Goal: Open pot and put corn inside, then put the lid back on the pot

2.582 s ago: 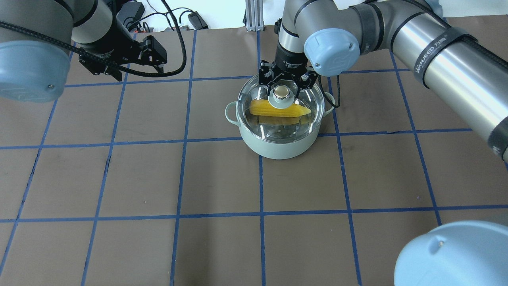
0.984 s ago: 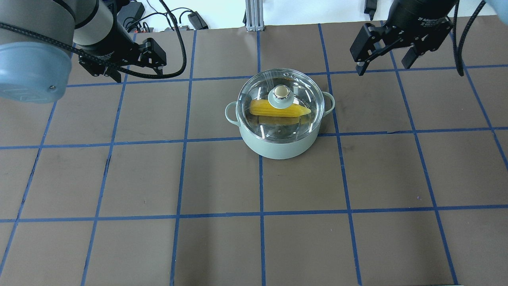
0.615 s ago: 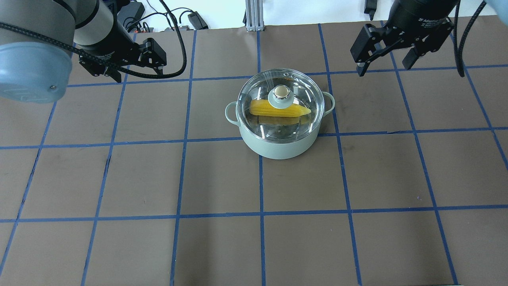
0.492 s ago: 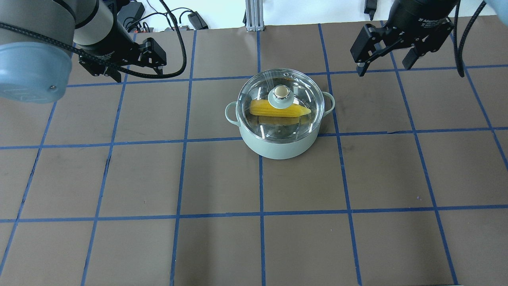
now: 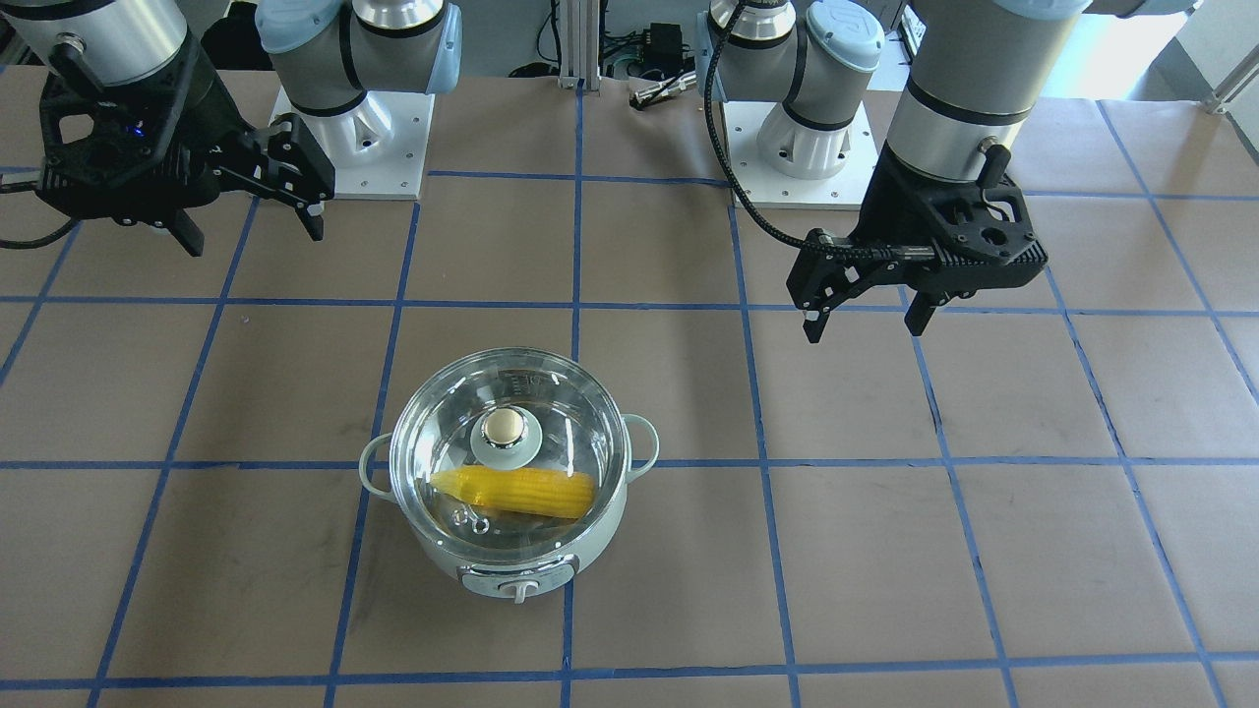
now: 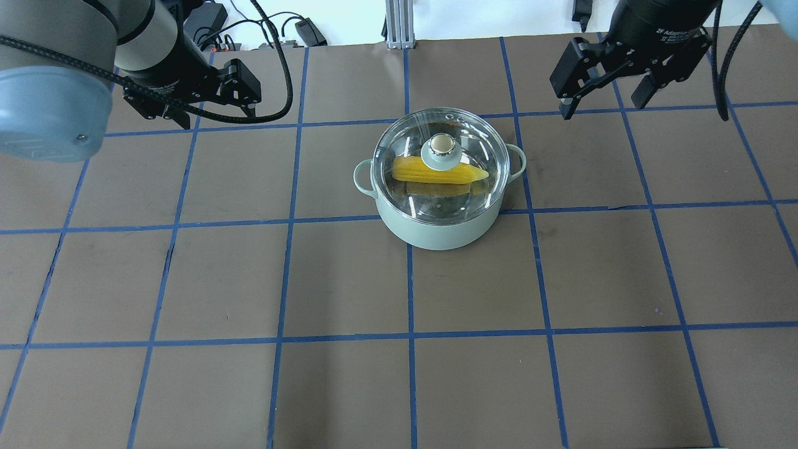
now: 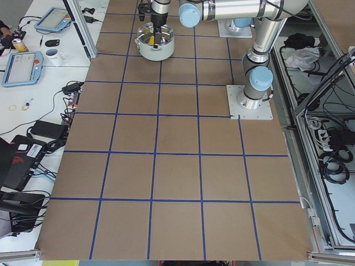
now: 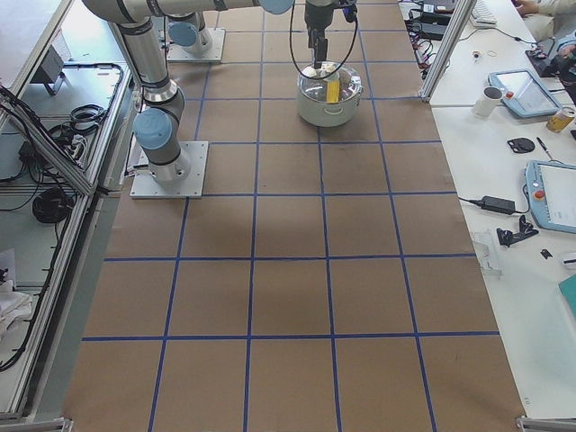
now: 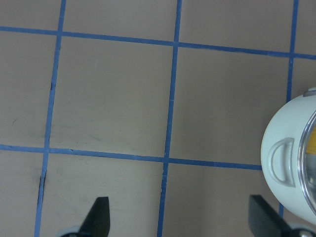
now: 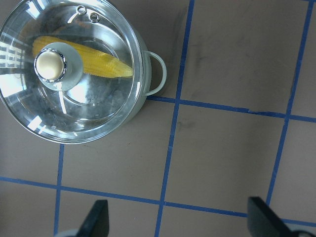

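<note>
The pale mint pot [image 6: 436,234] stands a little beyond the table's middle, with the clear glass lid [image 6: 430,196] seated on it. The yellow corn [image 6: 408,169] lies inside under the glass, tip to the right. It shows too in the front view [image 5: 536,492] and the right wrist view [image 10: 98,61]. My right gripper [image 6: 601,109] is open and empty, raised to the far right of the pot. My left gripper [image 6: 218,115] is open and empty, raised to the far left. The left wrist view shows the pot's side with its handle [image 9: 281,163], the lid's rim and a bit of the corn at its right edge.
The table is brown with blue tape grid lines. Both arm bases [image 5: 349,147] [image 5: 797,147] stand on white plates on the robot's side. An aluminium post [image 6: 396,25] and cables lie at the far edge. Side benches hold tablets and a mug [image 8: 491,101].
My right gripper, earlier around the lid's knob, has let go and pulled up and away to the far right. The lid stays on the pot. The left arm has not moved.
</note>
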